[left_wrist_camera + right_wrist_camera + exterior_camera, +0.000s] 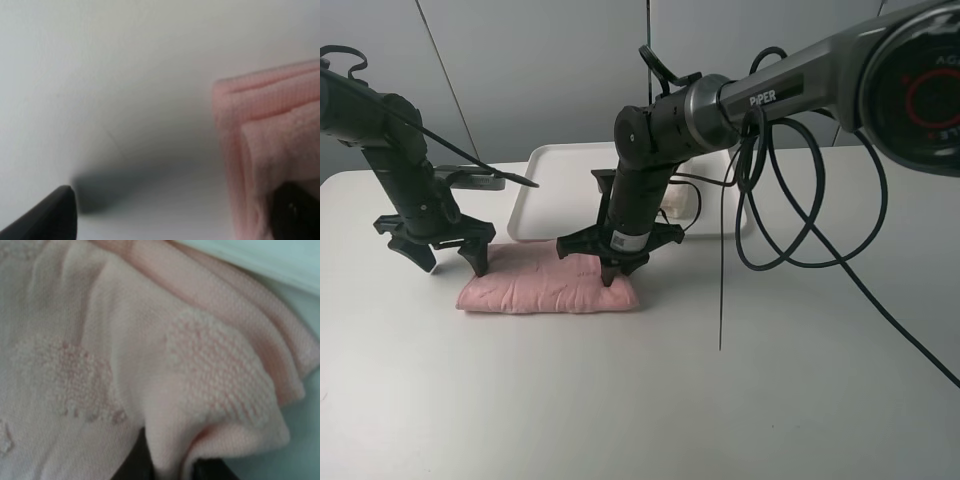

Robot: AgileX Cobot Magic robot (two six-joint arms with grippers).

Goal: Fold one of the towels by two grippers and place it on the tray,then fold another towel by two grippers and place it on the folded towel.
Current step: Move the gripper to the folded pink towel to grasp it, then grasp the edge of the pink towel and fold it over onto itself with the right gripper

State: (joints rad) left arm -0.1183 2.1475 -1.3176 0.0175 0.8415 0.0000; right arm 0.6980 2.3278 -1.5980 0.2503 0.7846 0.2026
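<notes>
At table centre, the pale pink terry towel (548, 281) lay folded, at 6 o'clock of the flat white plastic tray (548, 190). Right gripper (612, 271) was clenched on its edge; left gripper (450, 256) released. A cream cloth (675, 204) was glimpsed on the tray; transfer judged outstanding.

Soft, even light is falling from above in the high view, leaving only faint shadows under the pink towel (548, 285) and cables on the table (640, 400). Both wrist views are blurring at close range; a dark shadow is lying beside the left gripper's fingertip (50, 215).
</notes>
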